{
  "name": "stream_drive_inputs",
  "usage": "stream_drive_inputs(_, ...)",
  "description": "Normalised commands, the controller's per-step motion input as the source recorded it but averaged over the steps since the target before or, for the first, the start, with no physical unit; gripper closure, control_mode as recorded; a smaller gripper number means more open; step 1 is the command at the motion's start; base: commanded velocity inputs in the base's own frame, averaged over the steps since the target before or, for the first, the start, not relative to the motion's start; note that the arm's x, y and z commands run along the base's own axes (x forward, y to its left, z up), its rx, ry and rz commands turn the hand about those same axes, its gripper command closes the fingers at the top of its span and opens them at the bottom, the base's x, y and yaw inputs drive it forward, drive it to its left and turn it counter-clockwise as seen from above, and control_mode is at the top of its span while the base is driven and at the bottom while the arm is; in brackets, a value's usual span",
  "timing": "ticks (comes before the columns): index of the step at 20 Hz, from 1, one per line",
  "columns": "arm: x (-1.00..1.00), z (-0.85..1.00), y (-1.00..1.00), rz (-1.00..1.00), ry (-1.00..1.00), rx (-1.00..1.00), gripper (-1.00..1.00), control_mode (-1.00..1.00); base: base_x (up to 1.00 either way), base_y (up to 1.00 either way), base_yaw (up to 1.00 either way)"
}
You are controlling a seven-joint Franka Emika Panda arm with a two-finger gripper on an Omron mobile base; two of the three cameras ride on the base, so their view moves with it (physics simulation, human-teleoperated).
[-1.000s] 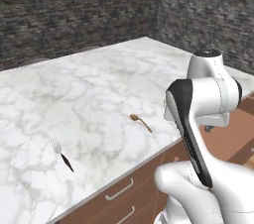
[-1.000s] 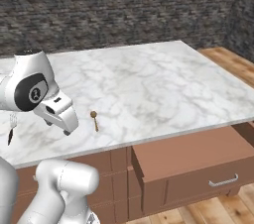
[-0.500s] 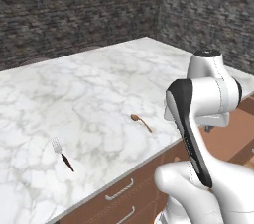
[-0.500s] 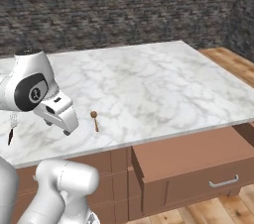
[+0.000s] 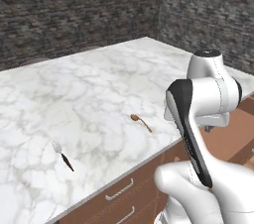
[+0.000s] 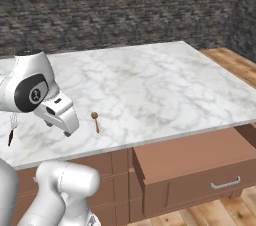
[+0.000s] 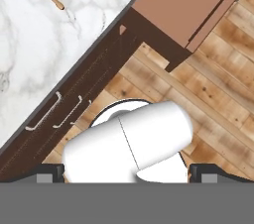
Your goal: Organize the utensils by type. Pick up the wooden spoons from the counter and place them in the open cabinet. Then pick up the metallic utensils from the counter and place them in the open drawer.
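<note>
From the left base view, nothing looks sorted yet: the wooden spoon lies near the front edge of the marble counter, and the fork lies further along that edge, well apart from it. The right base view shows the open drawer pulled out under the counter's front edge, apparently empty. In the hand view the spoon sits in from the counter's edge, and the gripper is spread fully wide, holding nothing. So both placements remain, I judge.
</note>
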Motion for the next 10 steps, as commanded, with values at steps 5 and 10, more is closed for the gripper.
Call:
stream_drive_inputs(5, 0.57, -0.09, -0.02, 0.0, 0.03, 0.0, -1.0, -1.0, 0.0, 0.0, 0.0)
stream_drive_inputs(10, 0.78, -0.11, -0.04, 0.06, 0.02, 0.01, -1.0, -1.0, 0.0, 0.0, 0.0)
